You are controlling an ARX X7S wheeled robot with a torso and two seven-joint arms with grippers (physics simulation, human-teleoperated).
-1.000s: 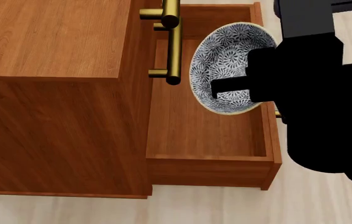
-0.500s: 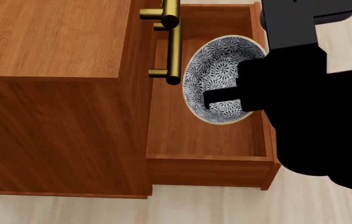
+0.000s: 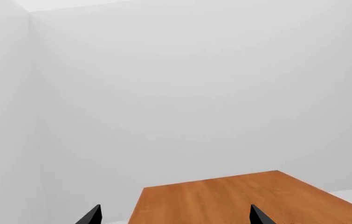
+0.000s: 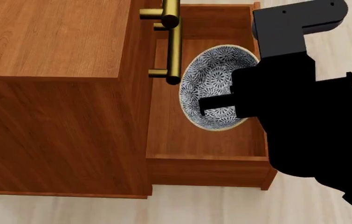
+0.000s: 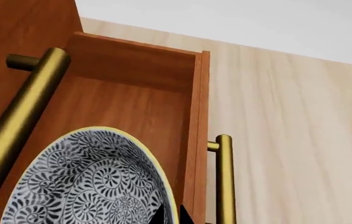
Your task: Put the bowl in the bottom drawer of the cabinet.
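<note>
The right tool (image 4: 208, 103) pinches the rim of the bowl (image 4: 210, 86), holding it tilted on edge above the open bottom drawer (image 4: 208, 161), toward its handle-side wall. Best to level the bowl and lower it until its base rests on the drawer floor before letting go, clear of the cabinet (image 4: 51, 42) handles above. The left tool (image 3: 172, 215) is spread wide, holding nothing, over the cabinet top.
</note>
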